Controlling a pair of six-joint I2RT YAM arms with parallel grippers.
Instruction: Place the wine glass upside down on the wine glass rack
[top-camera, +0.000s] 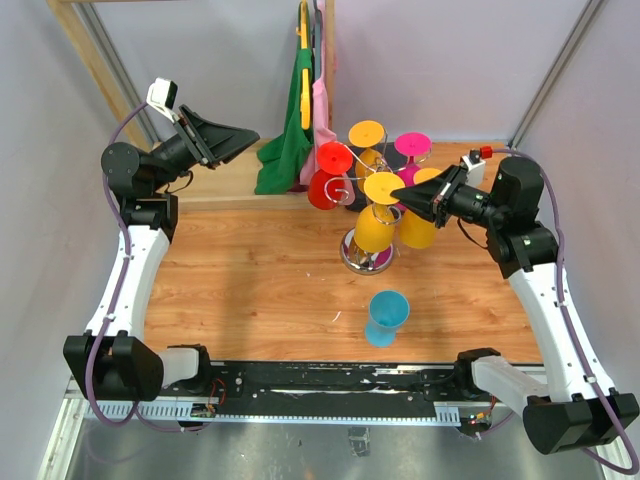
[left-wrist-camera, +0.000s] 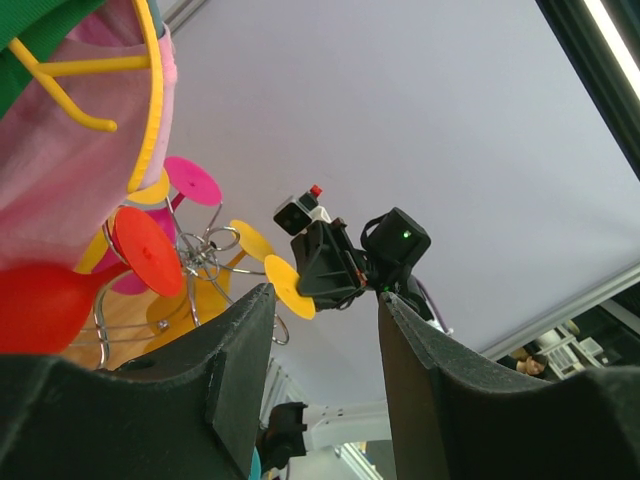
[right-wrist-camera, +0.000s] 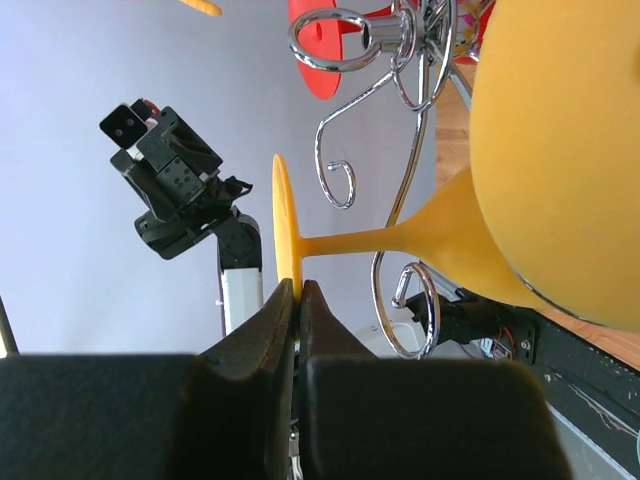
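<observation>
Our right gripper (right-wrist-camera: 297, 292) clamps the foot of the inverted yellow plastic wine glass (right-wrist-camera: 560, 170) at the chrome wire rack (top-camera: 367, 262); we judge release comes next.

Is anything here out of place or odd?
Only the blue wine glass: it sits alone on the table, while the other glasses hang upside down on the chrome rack.

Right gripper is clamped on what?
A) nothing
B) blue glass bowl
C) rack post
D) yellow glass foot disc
D: the right gripper has its fingers closed on the rim of the yellow wine glass foot disc, beside the wine glass rack loops.
</observation>
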